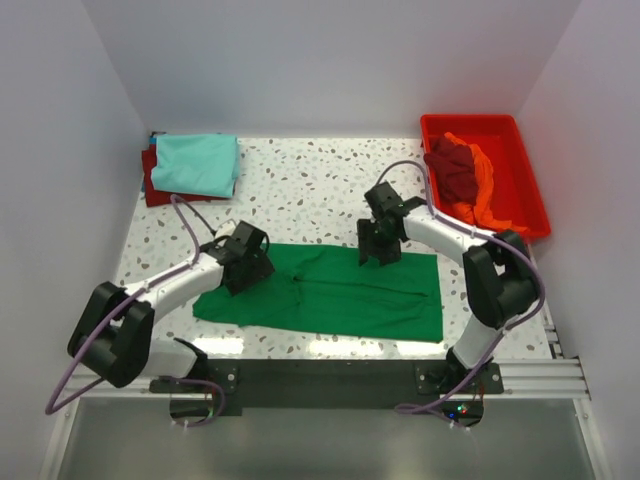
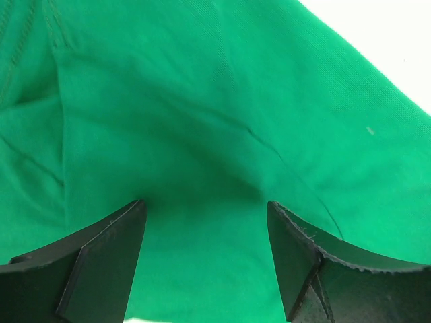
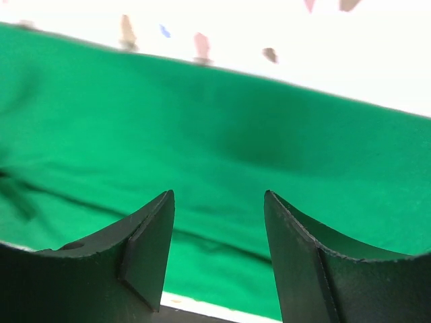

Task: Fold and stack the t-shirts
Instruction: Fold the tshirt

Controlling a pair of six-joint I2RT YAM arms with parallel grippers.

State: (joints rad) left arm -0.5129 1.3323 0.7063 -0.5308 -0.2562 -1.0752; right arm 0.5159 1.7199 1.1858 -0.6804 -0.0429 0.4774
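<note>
A bright green t-shirt (image 1: 340, 295) lies folded lengthwise on the table's near middle; it fills the left wrist view (image 2: 202, 101) and the right wrist view (image 3: 202, 134). My left gripper (image 1: 246, 270) hangs open over its left part, jaws apart with cloth below them (image 2: 205, 215). My right gripper (image 1: 378, 250) hangs open over its upper edge (image 3: 219, 202). A folded light teal t-shirt (image 1: 196, 163) lies on a dark red one (image 1: 160, 188) at the back left. Crumpled dark red (image 1: 455, 168) and orange (image 1: 488, 195) t-shirts lie in the tray.
A red plastic tray (image 1: 530, 170) stands at the back right. The speckled white table (image 1: 320, 190) is walled on three sides. A black rail runs along the near edge (image 1: 320, 375).
</note>
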